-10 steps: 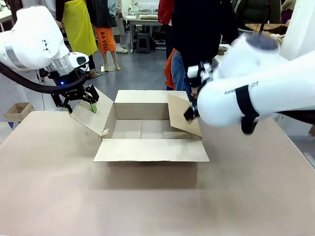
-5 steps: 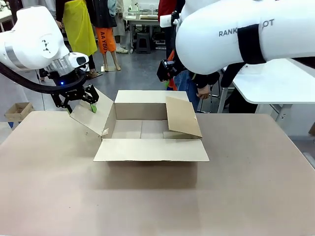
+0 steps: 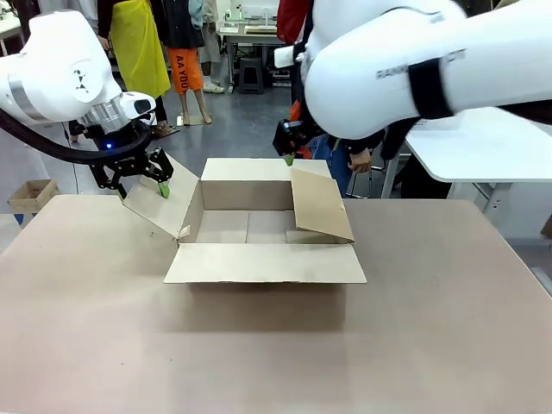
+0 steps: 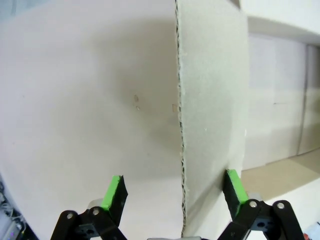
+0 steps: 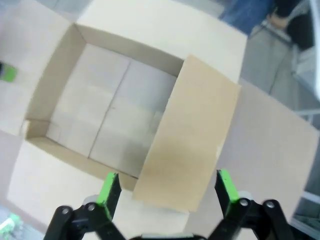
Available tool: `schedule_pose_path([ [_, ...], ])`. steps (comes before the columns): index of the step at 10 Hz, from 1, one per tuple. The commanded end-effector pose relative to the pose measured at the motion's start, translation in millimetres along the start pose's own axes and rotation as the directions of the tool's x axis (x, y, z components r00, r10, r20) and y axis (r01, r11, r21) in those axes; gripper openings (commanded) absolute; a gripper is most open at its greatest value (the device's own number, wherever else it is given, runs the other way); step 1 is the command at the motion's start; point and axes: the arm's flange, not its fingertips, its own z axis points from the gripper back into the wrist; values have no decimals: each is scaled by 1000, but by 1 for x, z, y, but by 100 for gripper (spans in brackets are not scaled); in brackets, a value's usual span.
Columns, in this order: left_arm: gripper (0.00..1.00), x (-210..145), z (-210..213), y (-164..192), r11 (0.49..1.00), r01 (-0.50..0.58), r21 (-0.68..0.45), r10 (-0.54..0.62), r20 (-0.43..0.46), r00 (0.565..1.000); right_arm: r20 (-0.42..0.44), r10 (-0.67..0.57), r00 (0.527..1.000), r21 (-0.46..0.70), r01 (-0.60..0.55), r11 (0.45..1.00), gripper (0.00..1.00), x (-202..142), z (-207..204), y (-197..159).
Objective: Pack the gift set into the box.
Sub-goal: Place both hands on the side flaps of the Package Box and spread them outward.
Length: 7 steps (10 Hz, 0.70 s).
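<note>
**Box open and unloaded; 1 flap leans into the opening**

The box [image 3: 250, 226] sits mid-table [image 3: 431, 345] with 4 flaps unfolded. Its floor is bare cardboard, so packing is judged not yet begun.

The left gripper [image 3: 142, 179] straddles the top edge of the left flap [image 3: 159, 205], which tilts outward. In the left wrist view the pads [image 4: 114, 191] stand apart. 1 pad lies close against the flap face and the other is well clear of the edge, so the pincer is released, not clamped.

The right gripper [image 5: 167, 186] hovers above the far side of the box, looking down into it. Its fingers are spread wide and grasp nothing.

The near flap [image 3: 263, 263] lies flat toward the robot. The right flap [image 3: 321, 205] leans inward over the opening.

Risks, as judged:
1. The leaning right flap narrows the opening. The gift set could catch on it during lowering, tip, or press the flap into the box.
2. The left flap is fenced rather than gripped, so it could swing back inward if that arm shifts.
3. A snagged flap could drag the light carton across the table.
</note>
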Motion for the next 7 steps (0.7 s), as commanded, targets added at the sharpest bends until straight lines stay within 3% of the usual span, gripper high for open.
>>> schedule_pose_path([
  [1,100,-1,4,-1,1000,-11,13,11,-2,1000,-147,-116,982,-24,114,993,100,68,-56,21],
  [2,100,-1,4,-1,1000,-11,13,11,-2,1000,-156,-180,971,-76,170,982,100,78,-81,21],
  [3,100,-1,4,-1,1000,-11,13,11,-2,1000,-161,-253,954,-207,218,954,100,84,-104,18],
  [5,100,-1,4,-1,1000,-11,13,11,-2,1000,-195,-290,937,-347,210,914,100,82,-142,14],
  [7,100,-1,4,-1,1000,-11,13,11,-2,1000,-194,-289,938,-422,186,887,100,71,-144,10],
])
